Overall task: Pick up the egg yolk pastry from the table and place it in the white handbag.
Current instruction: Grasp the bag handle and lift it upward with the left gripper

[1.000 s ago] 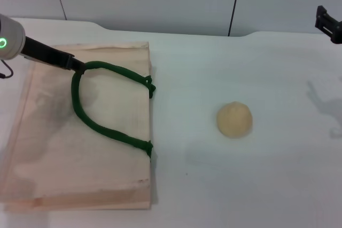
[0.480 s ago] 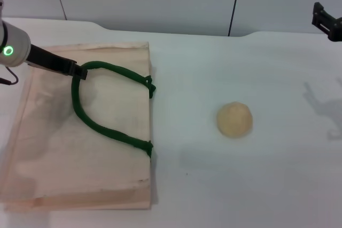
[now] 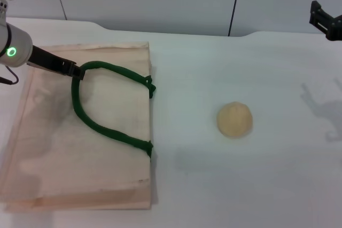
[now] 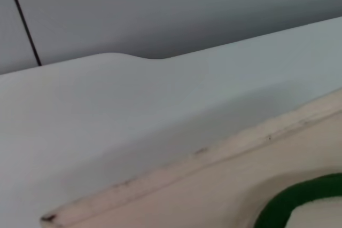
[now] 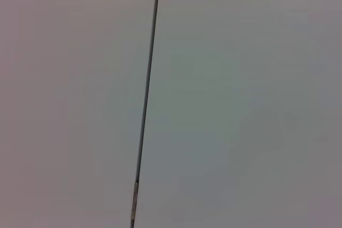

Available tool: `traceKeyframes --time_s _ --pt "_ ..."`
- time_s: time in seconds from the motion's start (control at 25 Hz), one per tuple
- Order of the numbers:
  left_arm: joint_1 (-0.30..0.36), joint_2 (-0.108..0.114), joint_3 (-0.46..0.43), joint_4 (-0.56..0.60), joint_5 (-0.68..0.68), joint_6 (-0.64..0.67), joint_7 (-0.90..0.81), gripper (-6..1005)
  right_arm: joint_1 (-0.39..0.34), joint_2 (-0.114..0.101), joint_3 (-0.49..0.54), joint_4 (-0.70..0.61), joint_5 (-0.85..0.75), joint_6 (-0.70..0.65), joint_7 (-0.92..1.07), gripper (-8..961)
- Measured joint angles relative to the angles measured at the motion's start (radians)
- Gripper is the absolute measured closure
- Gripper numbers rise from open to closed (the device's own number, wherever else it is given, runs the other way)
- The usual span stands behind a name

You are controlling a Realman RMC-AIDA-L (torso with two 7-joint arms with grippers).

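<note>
The egg yolk pastry (image 3: 234,119) sits alone on the white surface (image 3: 224,185), right of centre, well apart from both arms and touching nothing else. To its left the white handbag (image 3: 59,153) lies flat, its near left corner cut off by the edge of the head view. One dark green handle (image 3: 99,121) curves across the bag's face, both ends fixed at the bag's right edge.

The left gripper (image 3: 76,71) reaches in from the far left and meets the top of that handle loop. Its jaws appear to be part open at the handle, though the dark tip is small and the contact is hard to make out. The left wrist view shows only the bag's far edge, a short piece of the green handle and bare surface beyond, with none of the jaws in sight.

The right gripper (image 3: 325,21) hangs at the far right, mostly cut off by the frame; I cannot tell how its jaws stand. The right wrist view shows only a grey wall (image 5: 240,100) with a thin dark seam.
</note>
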Motion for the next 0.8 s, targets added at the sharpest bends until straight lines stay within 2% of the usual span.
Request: traceKeyframes --time_s 0.4,0.8 --pt "-0.042 -0.005 0.002 -0.087 -0.011 0.039 0.021 533 -0.001 0.0 -0.001 0.002 0.0 0.001 -0.001 102" --pt "-0.043 -0.005 0.002 -0.095 -0.011 0.043 0.02 540 -0.013 0.0 -0.001 0.011 0.0 0.001 -0.001 101"
